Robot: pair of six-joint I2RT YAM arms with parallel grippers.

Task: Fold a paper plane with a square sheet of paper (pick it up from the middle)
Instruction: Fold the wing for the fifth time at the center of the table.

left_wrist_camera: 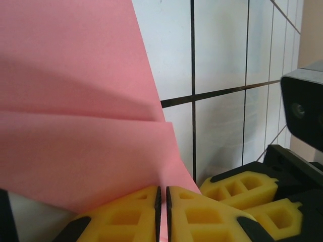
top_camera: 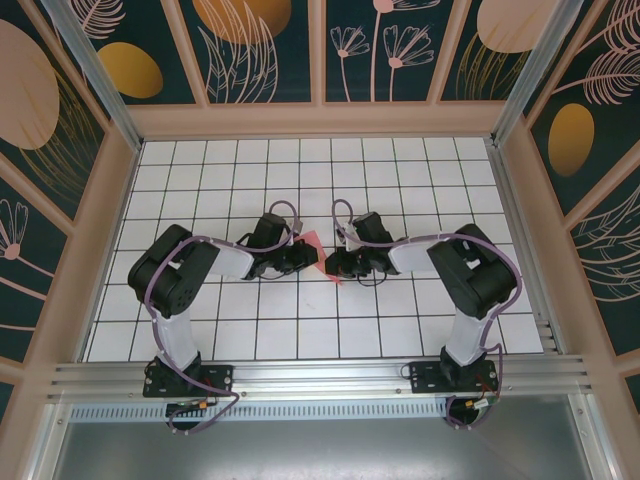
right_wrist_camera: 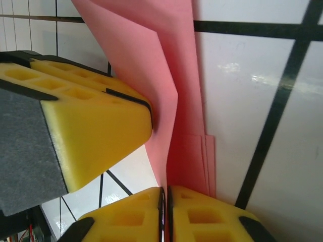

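Observation:
The sheet of paper (top_camera: 313,243) is pink-red and folded into several layers, standing up off the tiles between my two grippers at the table's middle. In the left wrist view the paper (left_wrist_camera: 75,101) runs down into the narrow slit between my left gripper's (left_wrist_camera: 161,201) yellow fingers, which are slightly open around it. The right wrist view shows its stacked folded edges (right_wrist_camera: 174,65) against the tiles. My right gripper (right_wrist_camera: 165,204) is slightly open around the paper's lower edge. In the top view the left gripper (top_camera: 297,255) and right gripper (top_camera: 335,262) face each other, almost touching.
The white tiled table (top_camera: 400,180) has black grid lines and is walled by a pink frame. The right gripper's yellow fingers (left_wrist_camera: 242,189) sit close beside my left ones. A left finger (right_wrist_camera: 96,121) presses against the paper near my right jaws.

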